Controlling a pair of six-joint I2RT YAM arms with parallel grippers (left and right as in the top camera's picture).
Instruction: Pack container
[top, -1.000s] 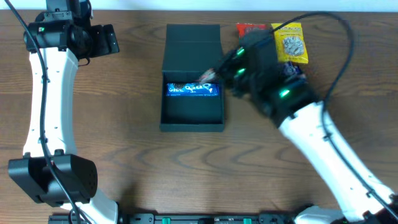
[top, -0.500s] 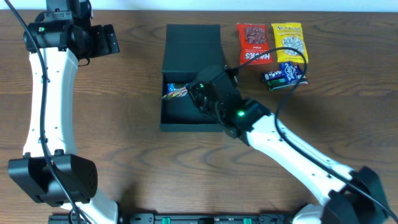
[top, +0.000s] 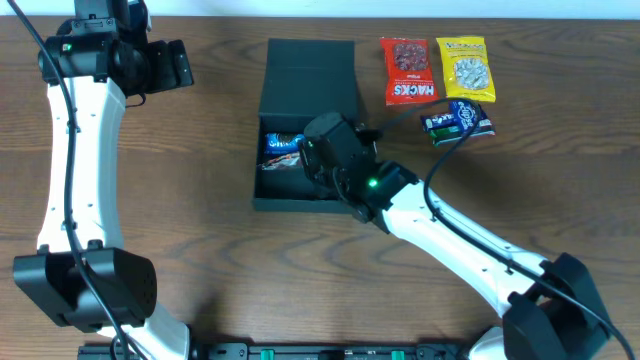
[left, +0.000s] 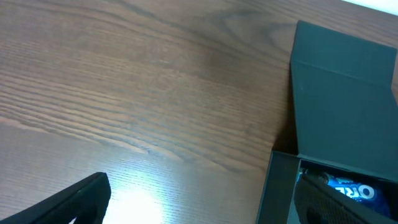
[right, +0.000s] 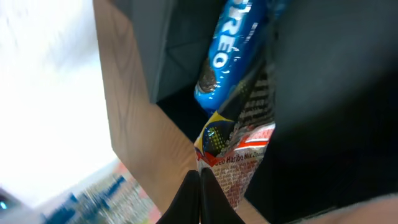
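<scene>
Above container (top: 308, 80), claw (right: 199, 179) tight on packet (right: 239, 152)

it looks like a robotics lab bench, not a home. two white and black arms, the left arm (top: 70, 150) and the right arm (top: 450, 225), stand beside a black rail (top: 300, 352) at the edge of a wood-grain table (top: 200, 200). cables (top: 68, 190) hang along them, a green light (top: 371, 184) glows just behind the right pincer (right: 199, 186), and snack packets (top: 408, 70) lie in a group well apart from it.
</scene>
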